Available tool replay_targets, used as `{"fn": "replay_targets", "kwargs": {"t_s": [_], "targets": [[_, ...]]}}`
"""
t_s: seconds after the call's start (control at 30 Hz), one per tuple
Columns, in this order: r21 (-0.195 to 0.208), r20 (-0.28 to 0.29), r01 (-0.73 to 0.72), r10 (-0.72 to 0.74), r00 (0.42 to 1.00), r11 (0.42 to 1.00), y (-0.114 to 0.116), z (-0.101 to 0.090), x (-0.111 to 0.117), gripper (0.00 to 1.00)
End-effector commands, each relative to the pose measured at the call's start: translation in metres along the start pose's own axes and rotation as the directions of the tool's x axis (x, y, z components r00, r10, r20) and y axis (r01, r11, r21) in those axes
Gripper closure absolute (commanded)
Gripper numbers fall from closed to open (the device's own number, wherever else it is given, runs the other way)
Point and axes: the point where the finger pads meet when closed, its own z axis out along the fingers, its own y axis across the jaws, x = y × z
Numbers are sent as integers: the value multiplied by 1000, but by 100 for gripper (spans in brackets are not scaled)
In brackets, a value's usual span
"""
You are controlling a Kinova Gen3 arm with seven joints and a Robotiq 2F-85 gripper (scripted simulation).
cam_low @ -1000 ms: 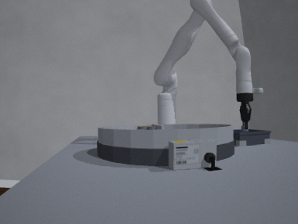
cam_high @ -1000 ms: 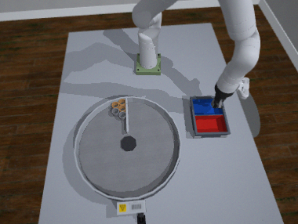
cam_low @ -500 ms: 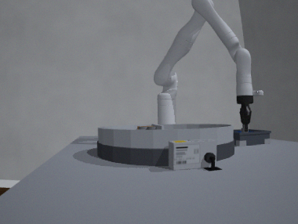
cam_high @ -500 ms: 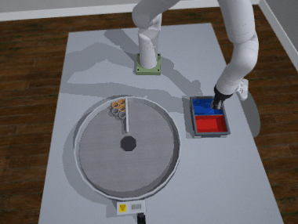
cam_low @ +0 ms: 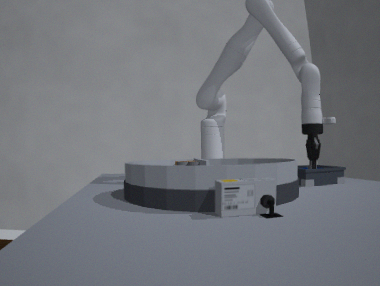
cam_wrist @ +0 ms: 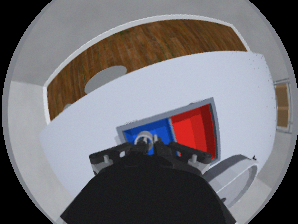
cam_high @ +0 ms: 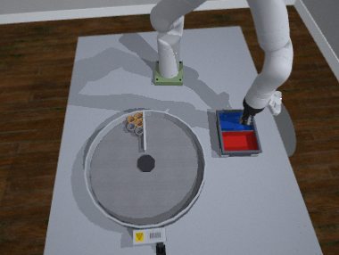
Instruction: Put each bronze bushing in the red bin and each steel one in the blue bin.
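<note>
Wooden floor (cam_high: 27, 134) (cam_wrist: 150, 40), plain gray walls (cam_low: 100, 75) (cam_wrist: 25, 102)

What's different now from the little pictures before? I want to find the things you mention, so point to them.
The gripper (cam_high: 246, 123) (cam_low: 313, 166) (cam_wrist: 150, 139) has gone down a tiny bit, over the blue bin (cam_high: 229, 121) (cam_wrist: 162, 125). It looks shut on a steel bushing (cam_wrist: 145, 132); I see nothing let go. The bushings on the turntable (cam_high: 144, 192) (cam_low: 210, 175) (cam_wrist: 242, 186) and the red bin (cam_high: 239, 142) (cam_wrist: 191, 129) stayed put.
</note>
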Motion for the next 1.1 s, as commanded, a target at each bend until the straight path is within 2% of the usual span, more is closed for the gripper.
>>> {"fn": "replay_targets", "kwargs": {"t_s": [0.0, 1.07], "targets": [[1, 1, 1, -1, 1000, 1000, -1, 1, 0, 100], [1, 1, 1, -1, 1000, 1000, -1, 19, 0, 100]]}}
